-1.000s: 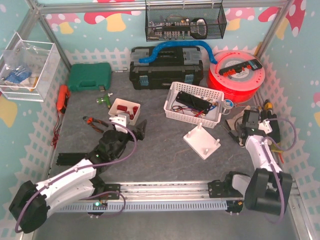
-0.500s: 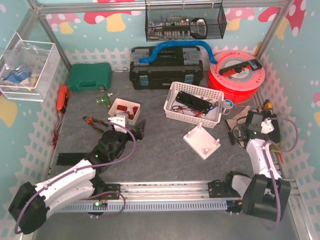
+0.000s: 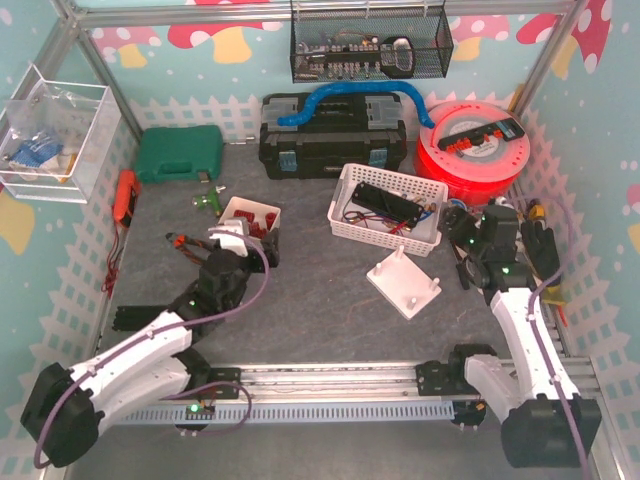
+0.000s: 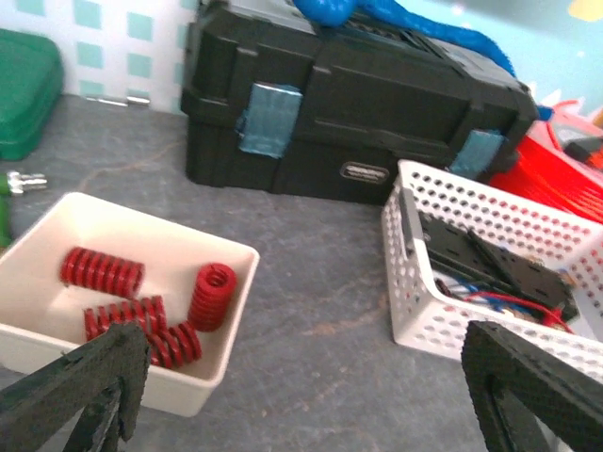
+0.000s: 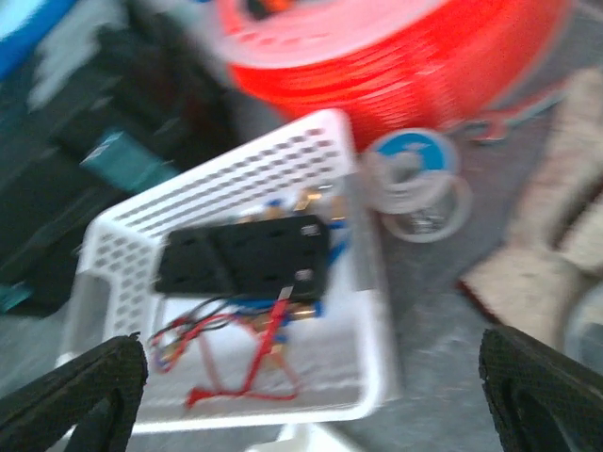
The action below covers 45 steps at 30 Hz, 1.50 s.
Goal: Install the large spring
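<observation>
Several red springs lie in a small white tray (image 4: 221, 353), (image 3: 232, 206); one spring (image 4: 213, 295) stands on end and the others (image 4: 102, 271) lie flat. My left gripper (image 4: 311, 400), (image 3: 247, 243) hovers open just short of the tray's near side, with nothing between its fingers. A white plate with upright pegs (image 3: 403, 282) lies mid-table. To the right of that plate, my right gripper (image 5: 316, 400), (image 3: 468, 245) is open and empty, facing the white basket (image 5: 236, 165).
The white basket (image 3: 345, 190) holds a black part and wires. A black toolbox (image 3: 333, 140), a red spool (image 3: 475, 150) and a green case (image 3: 180, 152) line the back. Pliers (image 3: 185, 242) lie left of the tray. A small tape roll (image 5: 415, 179) sits by the basket.
My right gripper has gone from shut to open while its arm swung left toward the basket. The left arm has moved forward toward the spring tray.
</observation>
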Each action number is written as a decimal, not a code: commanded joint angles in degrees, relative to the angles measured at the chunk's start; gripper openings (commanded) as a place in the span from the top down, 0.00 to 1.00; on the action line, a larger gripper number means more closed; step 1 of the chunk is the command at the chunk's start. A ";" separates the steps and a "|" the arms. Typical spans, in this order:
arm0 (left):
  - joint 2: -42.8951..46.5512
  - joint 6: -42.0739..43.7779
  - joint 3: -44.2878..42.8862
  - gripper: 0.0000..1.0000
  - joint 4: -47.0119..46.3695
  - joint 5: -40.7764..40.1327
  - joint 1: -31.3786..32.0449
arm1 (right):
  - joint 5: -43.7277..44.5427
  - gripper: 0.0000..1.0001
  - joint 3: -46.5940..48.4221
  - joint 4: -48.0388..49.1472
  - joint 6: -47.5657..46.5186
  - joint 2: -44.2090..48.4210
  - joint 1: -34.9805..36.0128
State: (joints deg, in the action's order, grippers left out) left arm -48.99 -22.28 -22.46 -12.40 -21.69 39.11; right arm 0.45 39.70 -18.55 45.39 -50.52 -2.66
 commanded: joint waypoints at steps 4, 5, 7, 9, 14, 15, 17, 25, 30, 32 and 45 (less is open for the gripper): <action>-7.60 -4.86 -7.84 0.27 7.19 3.81 -8.53 | -9.95 0.01 -0.94 10.52 -7.84 3.54 10.97; -9.42 -5.02 -8.97 0.30 7.76 6.55 -10.26 | -9.58 0.01 -1.28 11.23 -8.12 3.58 12.54; -13.06 -5.30 -11.27 0.32 8.94 9.21 -12.68 | -8.66 0.01 -2.46 13.54 -8.81 3.43 15.25; -16.56 -4.35 -13.71 0.41 10.19 11.25 -14.52 | -8.71 0.01 -4.36 16.11 -9.56 3.18 16.73; -24.28 -0.32 -19.36 0.52 13.42 15.56 -19.18 | -9.46 0.01 -9.16 21.01 -10.39 3.14 18.32; -25.71 0.22 -20.21 0.54 13.79 16.90 -20.24 | -9.96 0.01 -9.85 21.71 -10.80 3.22 18.42; -28.31 1.14 -21.55 0.57 14.06 19.91 -21.96 | -9.96 0.01 -10.92 22.03 -11.10 3.40 18.48; -37.42 2.78 -27.32 0.65 14.71 28.78 -22.93 | -9.85 0.01 -12.27 23.81 -11.27 4.70 18.48; -40.74 3.22 -27.54 0.67 14.95 29.11 -22.94 | -9.33 0.01 -12.11 23.58 -11.77 4.16 18.48; -41.73 3.45 -27.99 0.67 14.95 29.08 -22.92 | -8.90 0.01 -12.10 23.47 -11.97 4.64 18.48; -46.80 4.97 -31.96 0.64 14.62 29.24 -22.93 | -7.81 0.01 -13.37 24.25 -12.62 7.11 18.48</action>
State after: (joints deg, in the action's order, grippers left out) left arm -94.04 -18.61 -52.73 1.91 8.34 16.29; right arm -8.32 27.11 4.12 33.85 -44.18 15.46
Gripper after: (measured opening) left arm 0.359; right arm 0.989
